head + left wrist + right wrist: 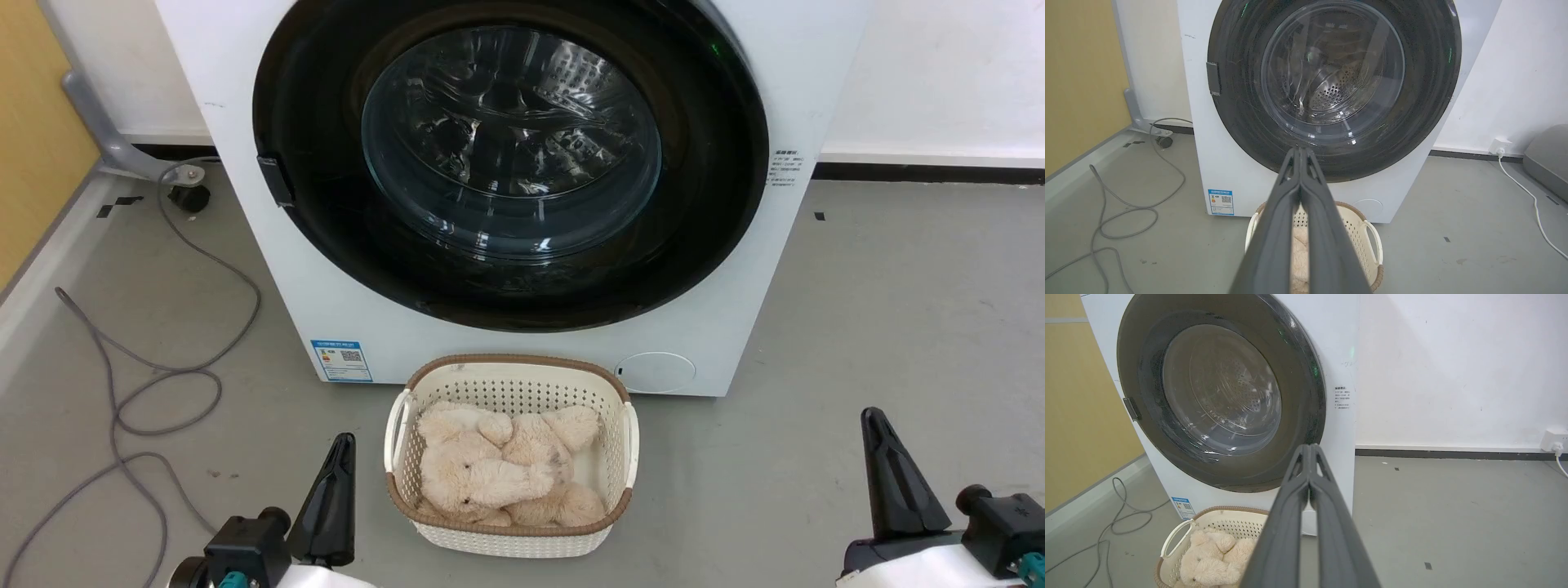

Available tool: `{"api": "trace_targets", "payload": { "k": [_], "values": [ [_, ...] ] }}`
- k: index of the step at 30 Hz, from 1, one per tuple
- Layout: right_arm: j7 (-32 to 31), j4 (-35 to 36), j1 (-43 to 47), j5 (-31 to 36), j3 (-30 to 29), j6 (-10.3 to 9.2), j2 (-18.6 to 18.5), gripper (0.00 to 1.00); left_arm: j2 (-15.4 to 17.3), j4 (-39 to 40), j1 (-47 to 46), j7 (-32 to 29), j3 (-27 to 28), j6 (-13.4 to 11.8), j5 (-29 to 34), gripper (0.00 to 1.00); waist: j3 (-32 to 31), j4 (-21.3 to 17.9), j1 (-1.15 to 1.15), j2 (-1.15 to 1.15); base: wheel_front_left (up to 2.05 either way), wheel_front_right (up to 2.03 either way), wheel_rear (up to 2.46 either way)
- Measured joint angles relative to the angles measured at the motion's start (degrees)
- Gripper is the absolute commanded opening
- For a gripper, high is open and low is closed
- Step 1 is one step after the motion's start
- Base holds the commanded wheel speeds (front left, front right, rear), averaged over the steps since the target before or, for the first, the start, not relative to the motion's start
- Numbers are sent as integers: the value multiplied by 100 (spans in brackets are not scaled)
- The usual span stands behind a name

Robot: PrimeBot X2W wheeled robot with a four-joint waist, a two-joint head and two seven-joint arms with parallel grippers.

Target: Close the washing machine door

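Note:
The white washing machine stands straight ahead on the floor. Its door, a wide glossy black ring around a bulging glass window, lies flush against the front of the machine. The steel drum shows through the glass in the left wrist view, where the door sits beyond my fingers. My left gripper hangs low at the lower left, shut and holding nothing, well short of the machine. My right gripper rests at the lower right, also shut and holding nothing. The door appears angled in the right wrist view.
A cream perforated basket with plush toys sits on the floor right before the machine, between my grippers. Grey cables loop on the floor to the left. A white cord and wall socket lie to the right.

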State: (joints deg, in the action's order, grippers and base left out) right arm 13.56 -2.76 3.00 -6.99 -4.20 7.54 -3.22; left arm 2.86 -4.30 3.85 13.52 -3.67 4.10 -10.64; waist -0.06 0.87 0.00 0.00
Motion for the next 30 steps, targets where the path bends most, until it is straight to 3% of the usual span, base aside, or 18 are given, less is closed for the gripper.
{"api": "trace_targets", "payload": {
  "k": [30],
  "values": [
    [-358, 51, -13, 197, 104, 0, 0, 0, 0, 107, -39, -349, 91, -99, 268, 0, 2, -23, 0, 0, 0, 0, 0]
  ]
}}
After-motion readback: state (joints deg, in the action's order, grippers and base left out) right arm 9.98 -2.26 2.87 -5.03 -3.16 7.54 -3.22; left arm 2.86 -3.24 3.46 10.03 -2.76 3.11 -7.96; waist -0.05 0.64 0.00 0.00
